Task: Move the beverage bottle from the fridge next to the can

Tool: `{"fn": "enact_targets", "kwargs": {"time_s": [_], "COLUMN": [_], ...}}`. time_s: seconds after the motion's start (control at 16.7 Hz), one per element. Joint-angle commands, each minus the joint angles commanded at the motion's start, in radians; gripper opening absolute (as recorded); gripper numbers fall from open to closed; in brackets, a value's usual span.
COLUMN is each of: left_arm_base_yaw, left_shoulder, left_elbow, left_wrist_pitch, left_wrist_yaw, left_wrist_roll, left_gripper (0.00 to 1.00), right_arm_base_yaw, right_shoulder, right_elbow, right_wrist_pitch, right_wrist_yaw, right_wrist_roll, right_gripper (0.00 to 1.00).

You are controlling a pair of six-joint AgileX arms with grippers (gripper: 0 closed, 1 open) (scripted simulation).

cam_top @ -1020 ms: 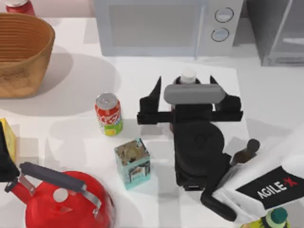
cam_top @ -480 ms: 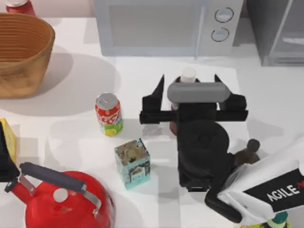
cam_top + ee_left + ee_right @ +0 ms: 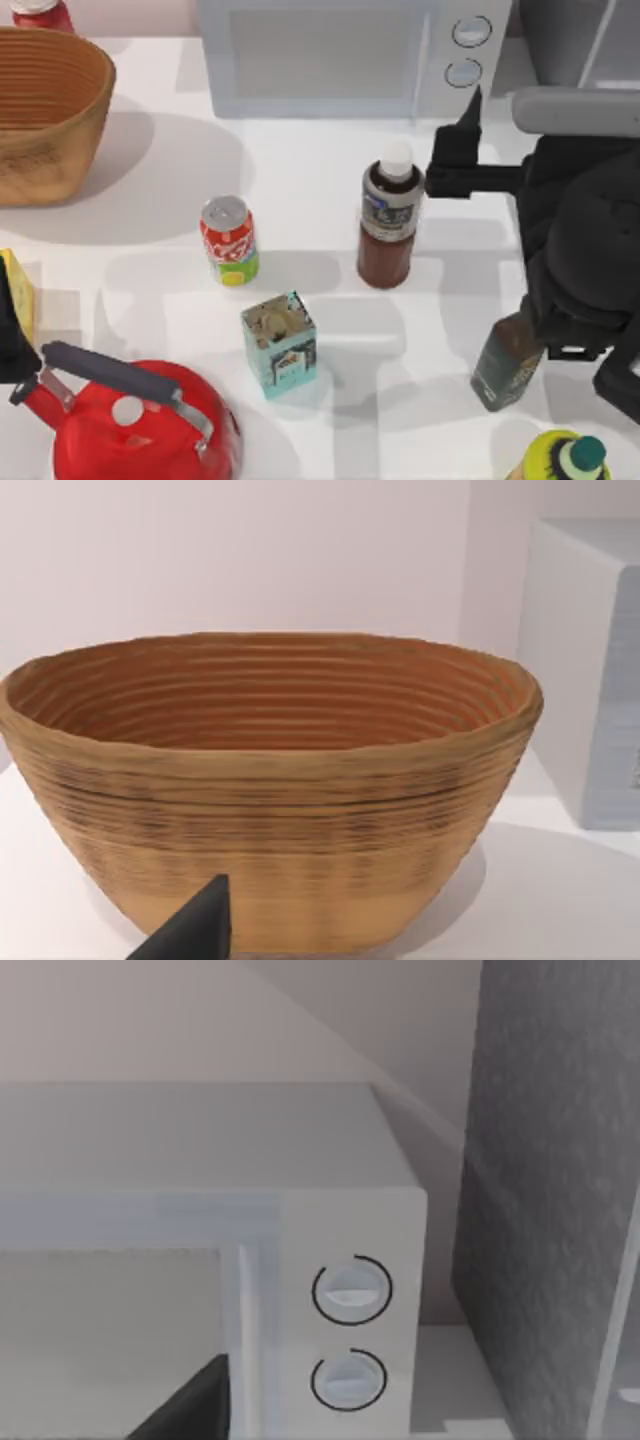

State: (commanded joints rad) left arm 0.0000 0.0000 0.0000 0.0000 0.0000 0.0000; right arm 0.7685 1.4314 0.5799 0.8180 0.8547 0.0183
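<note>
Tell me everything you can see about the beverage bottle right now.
The beverage bottle is tall clear plastic holding dark red-brown drink, with a white cap and a grey-and-dark-blue label round its upper half. It stands upright on the white table, free of any gripper, in front of the microwave and to the right of the can, apart from it.

Plain white tabletop (image 3: 300,180) here, smooth and matte, with soft grey shadows on it, the basket's reaching out to the right. Along the far edge there's a white microwave (image 3: 350,55) with two round knobs stacked on its right side, pushed back against the wall. The wall (image 3: 240,550) behind is a flat pale pinkish-white, no windows or marks on it. Right wrist view catches the same wall (image 3: 330,1010) above the microwave (image 3: 200,1150). Pretty bare room overall.
</note>
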Motion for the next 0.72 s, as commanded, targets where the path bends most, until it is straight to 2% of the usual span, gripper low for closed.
{"fn": "enact_targets", "kwargs": {"time_s": [0.3, 0.72], "left_arm_base_yaw": [0.0, 0.0], "left_shoulder": [0.0, 0.0], "left_elbow": [0.0, 0.0], "left_wrist_pitch": [0.0, 0.0], "left_wrist_yaw": [0.0, 0.0], "left_wrist_roll": [0.0, 0.0], "left_gripper": [1.0, 1.0], "right_arm_base_yaw": [-0.209, -0.583], "right_shoulder": [-0.517, -1.187], "right_elbow": [-0.187, -0.468], "right_wrist_pitch": [-0.311, -0.704], "right_wrist_yaw": [-0.206, -0.647], "right_wrist_roll": [0.001, -0.01], "right_gripper": [1.0, 1.0]}}
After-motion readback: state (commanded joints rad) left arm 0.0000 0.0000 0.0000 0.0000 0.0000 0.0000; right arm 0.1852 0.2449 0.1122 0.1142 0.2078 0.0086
